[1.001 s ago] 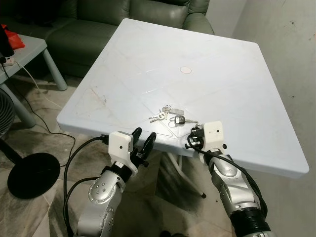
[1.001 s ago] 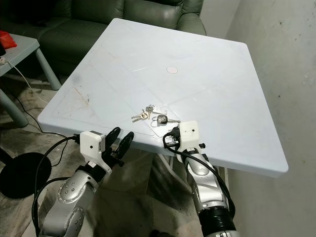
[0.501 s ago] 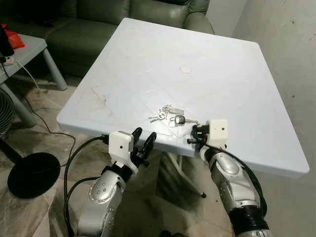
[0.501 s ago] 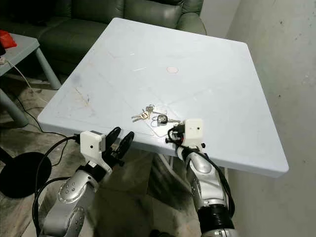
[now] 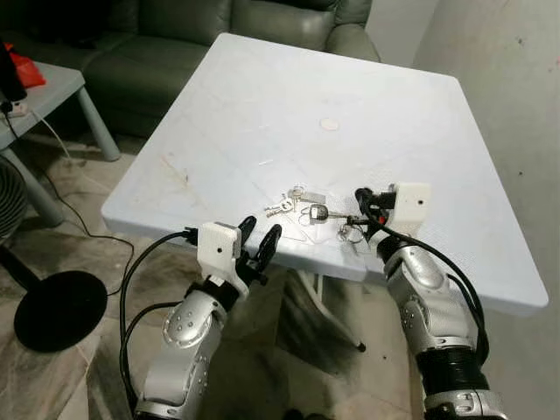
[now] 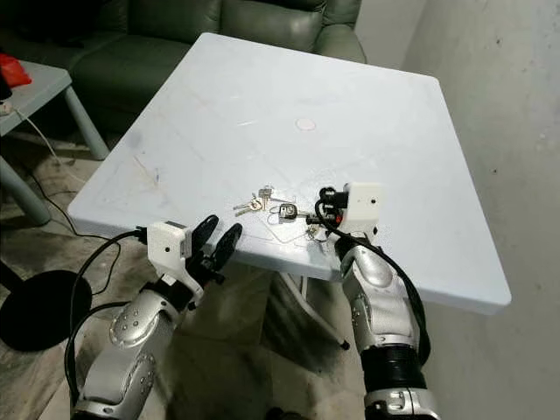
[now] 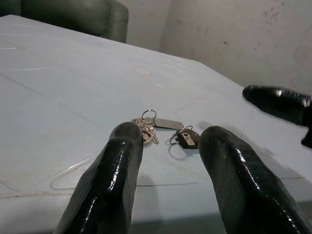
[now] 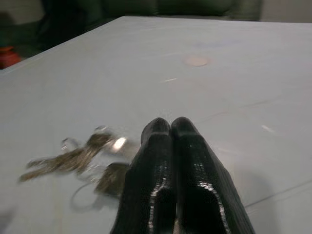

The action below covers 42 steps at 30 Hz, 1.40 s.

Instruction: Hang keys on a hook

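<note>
A bunch of keys (image 5: 299, 208) with a black fob (image 5: 318, 212) lies near the front edge of the white table (image 5: 262, 114). My right gripper (image 5: 362, 201) hovers just over the tabletop, close to the right of the bunch. Its fingers (image 8: 171, 134) are pressed shut with a key ring between them, and the keys (image 8: 80, 157) sit off to one side of them. My left gripper (image 5: 259, 240) stands open below the table's front edge. It points at the keys (image 7: 150, 127), which lie beyond its fingers (image 7: 122, 156).
A dark green sofa (image 5: 175, 39) stands behind the table. A grey side table (image 5: 52, 87) is at the left. A black fan base (image 5: 59, 308) and a cable (image 5: 96, 229) lie on the floor. A bare wall (image 5: 516, 70) closes the right side.
My right gripper has risen from the table's front edge to above the tabletop, right of the keys. The left gripper has shifted slightly right.
</note>
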Motion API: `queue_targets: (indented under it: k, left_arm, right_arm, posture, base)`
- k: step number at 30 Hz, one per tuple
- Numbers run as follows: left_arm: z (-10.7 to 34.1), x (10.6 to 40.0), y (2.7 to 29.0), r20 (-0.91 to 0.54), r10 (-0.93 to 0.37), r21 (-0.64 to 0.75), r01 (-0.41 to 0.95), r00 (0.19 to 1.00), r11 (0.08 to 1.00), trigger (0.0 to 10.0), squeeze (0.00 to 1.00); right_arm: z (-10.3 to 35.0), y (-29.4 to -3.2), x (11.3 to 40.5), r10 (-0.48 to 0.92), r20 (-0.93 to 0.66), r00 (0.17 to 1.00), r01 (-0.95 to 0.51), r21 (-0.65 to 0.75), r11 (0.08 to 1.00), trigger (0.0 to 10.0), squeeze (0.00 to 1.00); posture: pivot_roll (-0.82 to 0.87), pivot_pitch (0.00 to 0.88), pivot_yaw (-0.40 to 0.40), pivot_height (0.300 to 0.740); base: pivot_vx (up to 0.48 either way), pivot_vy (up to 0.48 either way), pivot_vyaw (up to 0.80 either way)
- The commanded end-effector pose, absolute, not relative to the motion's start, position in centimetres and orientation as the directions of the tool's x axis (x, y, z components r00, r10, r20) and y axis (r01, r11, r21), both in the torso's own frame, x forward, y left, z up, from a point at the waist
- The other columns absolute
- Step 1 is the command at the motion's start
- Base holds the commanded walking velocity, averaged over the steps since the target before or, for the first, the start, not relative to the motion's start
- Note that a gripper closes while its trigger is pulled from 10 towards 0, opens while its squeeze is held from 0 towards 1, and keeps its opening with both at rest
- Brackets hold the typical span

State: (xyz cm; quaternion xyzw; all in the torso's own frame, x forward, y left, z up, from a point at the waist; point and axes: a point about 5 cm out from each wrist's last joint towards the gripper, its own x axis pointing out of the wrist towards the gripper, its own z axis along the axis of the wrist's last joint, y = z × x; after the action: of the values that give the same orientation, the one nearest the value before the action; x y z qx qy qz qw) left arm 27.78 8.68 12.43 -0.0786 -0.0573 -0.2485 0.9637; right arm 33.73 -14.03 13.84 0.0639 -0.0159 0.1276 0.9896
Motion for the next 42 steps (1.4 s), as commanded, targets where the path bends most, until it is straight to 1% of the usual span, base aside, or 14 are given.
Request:
queue_targets:
  k: [1, 4, 5, 6, 11, 13, 18, 21, 27, 28, 30, 31, 36, 42]
  left_arm:
    - [12.3, 27.8, 8.5, 0.149, -0.476, -0.118, 0.493, 0.867, 0.862, 10.0, 0.0]
    - [12.3, 27.9, 8.5, 0.15, -0.476, -0.118, 0.493, 0.867, 0.862, 10.0, 0.0]
    - [12.3, 27.9, 8.5, 0.151, -0.476, -0.119, 0.494, 0.866, 0.861, 10.0, 0.0]
    - [12.3, 27.9, 8.5, 0.151, -0.477, -0.12, 0.495, 0.866, 0.861, 10.0, 0.0]
    - [12.2, 27.9, 8.5, 0.152, -0.474, -0.12, 0.493, 0.867, 0.862, 10.0, 0.0]
    - [12.2, 27.9, 8.5, 0.151, -0.473, -0.121, 0.491, 0.868, 0.863, 10.0, 0.0]
    - [12.2, 27.8, 8.7, 0.15, -0.468, -0.122, 0.487, 0.871, 0.865, 10.0, 0.0]
    - [12.2, 27.8, 8.7, 0.15, -0.467, -0.122, 0.485, 0.871, 0.866, 10.0, 0.0]
    - [12.2, 27.8, 8.8, 0.15, -0.464, -0.122, 0.482, 0.873, 0.868, 10.0, 0.0]
    - [12.2, 27.8, 8.8, 0.15, -0.464, -0.122, 0.482, 0.873, 0.868, 10.0, 0.0]
    - [12.2, 27.8, 8.8, 0.15, -0.464, -0.122, 0.482, 0.873, 0.868, 10.0, 0.0]
    - [12.2, 27.8, 8.8, 0.15, -0.463, -0.122, 0.481, 0.873, 0.868, 10.0, 0.0]
    - [12.2, 27.7, 8.8, 0.149, -0.461, -0.123, 0.479, 0.875, 0.869, 10.0, 0.0]
    - [12.2, 27.7, 8.8, 0.15, -0.458, -0.124, 0.477, 0.876, 0.87, 10.0, 0.0]
  right_arm:
    - [13.3, -13.9, 33.2, 0.302, 0.032, 0.953, -0.303, 0.094, 0.948, 10.0, 1.0]
    - [12.9, -13.8, 32.9, 0.306, 0.019, 0.952, -0.307, 0.046, 0.951, 10.0, 1.0]
    - [12.3, -13.6, 32.6, 0.341, -0.004, 0.94, -0.341, -0.009, 0.94, 10.0, 1.0]
    - [11.9, -13.5, 32.4, 0.355, -0.02, 0.935, -0.356, -0.032, 0.934, 10.0, 1.0]
    - [11.1, -13.6, 32.2, 0.375, -0.061, 0.925, -0.38, -0.088, 0.921, 10.0, 1.0]
    - [11.1, -13.6, 32.2, 0.375, -0.057, 0.925, -0.38, -0.103, 0.919, 10.0, 1.0]
    - [11.3, -13.5, 32.6, 0.377, -0.054, 0.925, -0.38, -0.21, 0.901, 10.0, 1.0]
    - [11.3, -13.4, 32.7, 0.388, -0.057, 0.92, -0.39, -0.216, 0.895, 10.0, 1.0]
    - [11.5, -13.6, 33.4, 0.419, -0.071, 0.905, -0.42, -0.289, 0.86, 10.0, 1.0]
    - [11.5, -13.7, 33.6, 0.426, -0.078, 0.901, -0.428, -0.308, 0.849, 10.0, 0.08]
    - [11.5, -13.7, 33.7, 0.436, -0.086, 0.896, -0.439, -0.326, 0.837, 10.0, 0.08]
    - [11.4, -13.8, 33.7, 0.443, -0.092, 0.892, -0.447, -0.332, 0.83, 10.0, 0.0]
    - [11.0, -14.4, 34.2, 0.484, -0.146, 0.863, -0.502, -0.356, 0.788, 10.0, 0.0]
    - [10.8, -14.9, 34.9, 0.495, -0.193, 0.847, -0.531, -0.335, 0.778, 10.0, 0.0]
  posture:
    - [0.04, 0.082, -0.099, 0.74]
    - [0.04, 0.081, -0.099, 0.74]
    - [0.04, 0.087, -0.098, 0.74]
    - [0.04, 0.087, -0.098, 0.74]
    - [0.04, 0.093, -0.1, 0.74]
    - [0.04, 0.099, -0.101, 0.74]
    - [0.04, 0.111, -0.102, 0.74]
    - [0.04, 0.112, -0.102, 0.74]
    - [0.05, 0.117, -0.104, 0.74]
    - [0.05, 0.118, -0.104, 0.74]
    - [0.05, 0.118, -0.104, 0.74]
    - [0.05, 0.119, -0.106, 0.74]
    - [0.05, 0.121, -0.107, 0.74]
    - [0.05, 0.125, -0.107, 0.74]
  base:
    - [0.0, 0.0, 0.0]
    - [0.0, 0.0, 0.0]
    - [0.0, 0.0, 0.0]
    - [0.0, 0.0, 0.0]
    - [0.0, 0.0, 0.0]
    - [0.0, 0.0, 0.0]
    - [0.0, 0.0, 0.0]
    - [0.0, 0.0, 0.0]
    - [0.0, 0.0, 0.0]
    - [0.0, 0.0, 0.0]
    - [0.0, 0.0, 0.0]
    - [0.0, 0.0, 0.0]
    - [0.0, 0.0, 0.0]
    - [0.0, 0.0, 0.0]
